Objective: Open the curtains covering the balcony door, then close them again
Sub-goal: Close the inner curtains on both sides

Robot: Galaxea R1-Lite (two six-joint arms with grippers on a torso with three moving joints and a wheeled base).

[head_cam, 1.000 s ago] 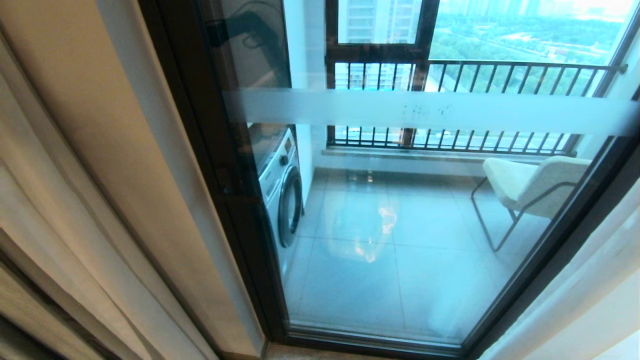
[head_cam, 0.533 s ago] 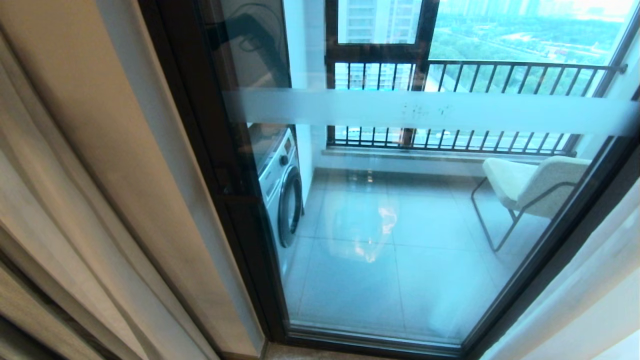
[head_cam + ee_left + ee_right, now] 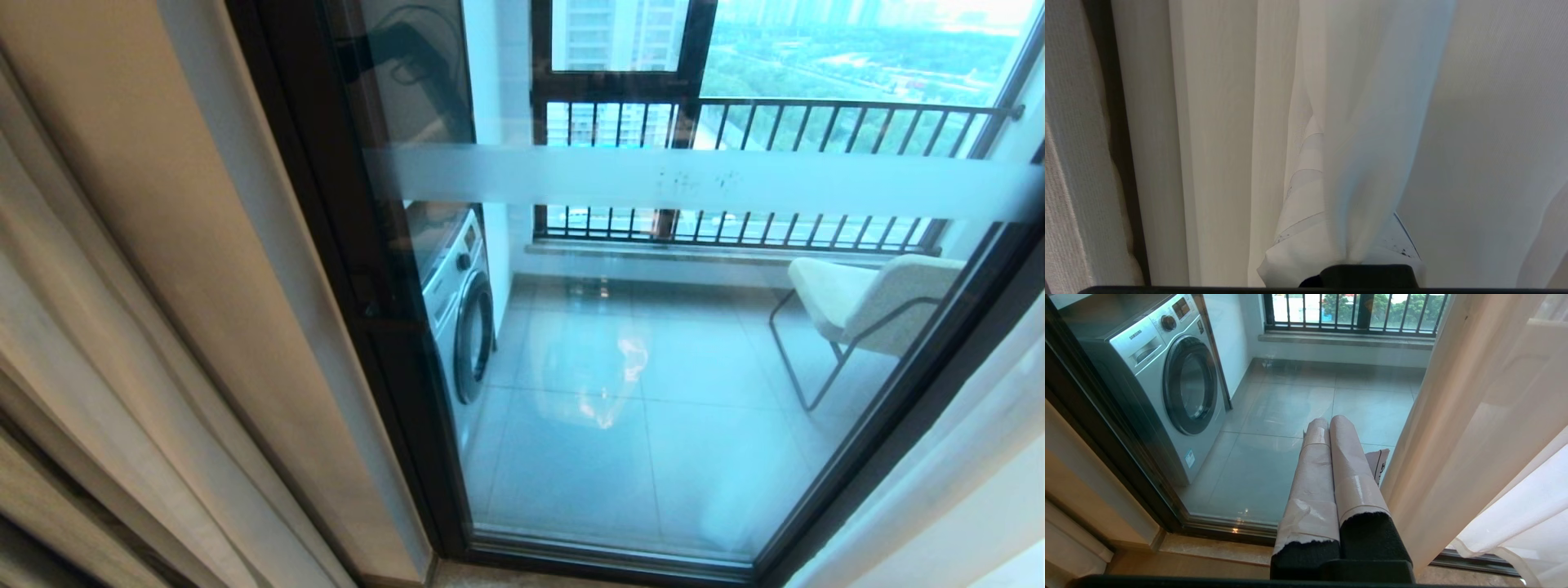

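Your curtains (image 3: 122, 327) hang bunched at both sides of the balcony door (image 3: 653, 367), leaving its glass bare. Your left gripper (image 3: 1349, 261) pinches a fold of the left panel's sheer fabric. Your right gripper (image 3: 1331, 428) idles near the glass, taped fingers (image 3: 1314, 482) pressed together.
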